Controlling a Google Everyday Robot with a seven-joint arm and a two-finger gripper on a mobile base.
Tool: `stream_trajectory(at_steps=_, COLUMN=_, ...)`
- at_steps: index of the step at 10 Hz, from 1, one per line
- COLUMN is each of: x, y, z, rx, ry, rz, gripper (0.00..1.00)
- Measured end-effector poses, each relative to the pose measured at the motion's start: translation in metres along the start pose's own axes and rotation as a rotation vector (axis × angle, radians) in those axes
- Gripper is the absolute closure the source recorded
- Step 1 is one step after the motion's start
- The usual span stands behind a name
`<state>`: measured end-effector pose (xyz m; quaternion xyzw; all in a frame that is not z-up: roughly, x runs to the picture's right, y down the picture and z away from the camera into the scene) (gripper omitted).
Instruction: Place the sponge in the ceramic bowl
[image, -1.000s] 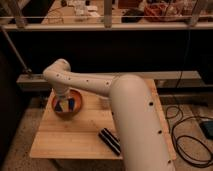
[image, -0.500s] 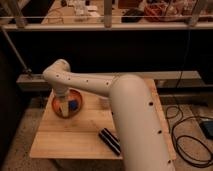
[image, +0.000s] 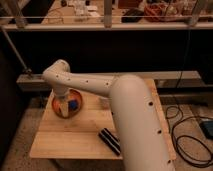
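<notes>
The orange-red ceramic bowl (image: 70, 115) sits on the left part of the wooden table (image: 75, 137). The small pale sponge (image: 73, 104) shows inside the bowl. My gripper (image: 62, 105) reaches straight down into the bowl, one blue finger just right of the sponge. The white arm (image: 100, 87) runs in from the lower right, bends above the bowl and hides the bowl's far rim.
A long black ribbed bar (image: 110, 141) lies near the table's front edge, beside the arm's thick base link. A dark wall and rail run behind the table. Cables (image: 192, 135) lie on the floor to the right.
The arm has hardly moved. The pale sponge shows in about the same place in the bowl as a second ago.
</notes>
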<state>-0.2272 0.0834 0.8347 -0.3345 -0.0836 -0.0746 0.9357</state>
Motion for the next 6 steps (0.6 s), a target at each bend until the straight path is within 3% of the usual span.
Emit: stream_trajectory(at_steps=6, x=-0.0015, y=0.0012, z=0.0017, rx=0.002, ry=-0.001, rz=0.001, gripper=0.2)
